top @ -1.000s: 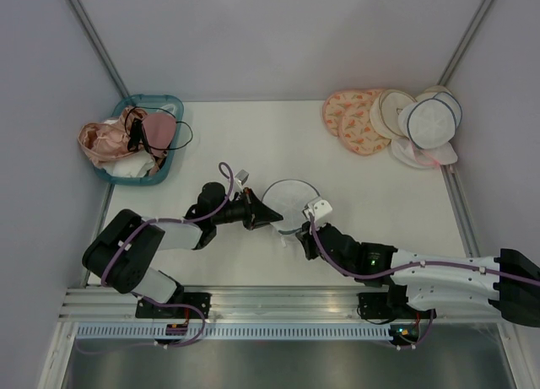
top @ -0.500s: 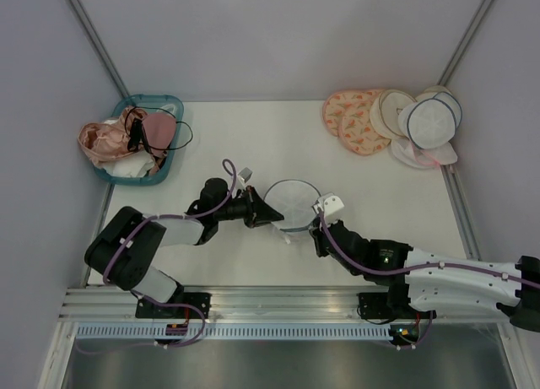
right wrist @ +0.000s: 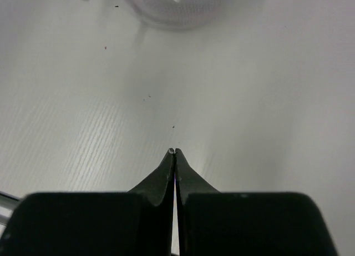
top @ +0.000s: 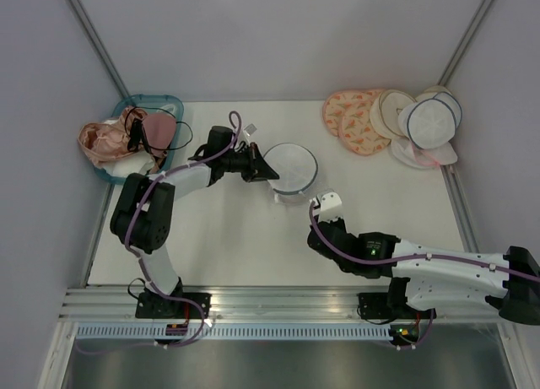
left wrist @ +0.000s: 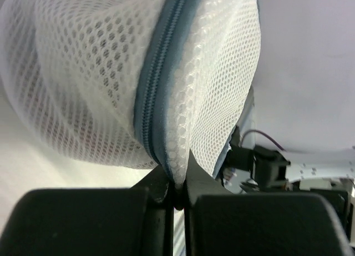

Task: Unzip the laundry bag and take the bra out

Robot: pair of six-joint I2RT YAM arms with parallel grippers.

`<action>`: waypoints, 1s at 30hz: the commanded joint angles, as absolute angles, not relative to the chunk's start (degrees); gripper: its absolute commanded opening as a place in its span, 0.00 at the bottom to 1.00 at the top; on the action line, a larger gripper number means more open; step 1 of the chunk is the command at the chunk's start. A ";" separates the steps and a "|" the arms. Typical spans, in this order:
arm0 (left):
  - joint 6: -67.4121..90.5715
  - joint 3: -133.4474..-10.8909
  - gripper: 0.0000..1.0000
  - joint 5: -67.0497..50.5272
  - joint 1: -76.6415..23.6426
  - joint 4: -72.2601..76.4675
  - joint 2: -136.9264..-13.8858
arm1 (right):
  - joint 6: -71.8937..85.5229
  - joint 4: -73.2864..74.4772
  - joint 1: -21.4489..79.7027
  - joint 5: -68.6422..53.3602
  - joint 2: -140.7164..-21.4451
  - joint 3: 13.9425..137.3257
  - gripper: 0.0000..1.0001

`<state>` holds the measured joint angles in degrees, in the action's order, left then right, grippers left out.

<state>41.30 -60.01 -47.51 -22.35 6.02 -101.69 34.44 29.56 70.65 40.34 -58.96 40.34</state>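
The right gripper (right wrist: pixel 173 152) shows two black fingers pressed together tip to tip, with nothing between them; they point out over the plain white bench (right wrist: pixel 266 100), tips well above its surface; faint parallel ribbing runs across the bench on the left; a few small dark specks (right wrist: pixel 173 126) lie ahead of the tips; well beyond them sits the blurred lower rim of the white mesh laundry bag (right wrist: pixel 188 3), apart from the fingers.

left fingers (left wrist: pixel 155 194) pulled laundry bag (top: pixel 291 170) farther back; right fingers (right wrist: pixel 164 181) backed off it, now apart
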 commanded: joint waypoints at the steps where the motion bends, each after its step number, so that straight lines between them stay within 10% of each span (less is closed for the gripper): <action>1: 31.99 -65.38 0.02 -46.05 -18.12 -2.46 -106.42 | 36.39 32.96 70.93 41.49 -58.01 41.66 0.01; 8: 31.03 -64.78 0.02 -50.27 -17.84 -1.58 -107.93 | 34.02 26.05 70.93 40.52 -57.40 40.00 0.02; 11: 30.94 -63.46 0.02 -51.50 -18.37 -1.23 -108.02 | 30.07 17.27 71.02 39.38 -55.99 37.27 0.56; 13: 31.37 -61.71 0.02 -52.56 -18.72 -0.36 -108.28 | 28.39 13.64 70.84 39.55 -56.68 35.86 0.66; 30: 101.87 -34.11 0.02 -65.13 -19.33 94.66 -121.21 | 24.79 -1.15 68.91 32.61 -61.79 31.90 0.59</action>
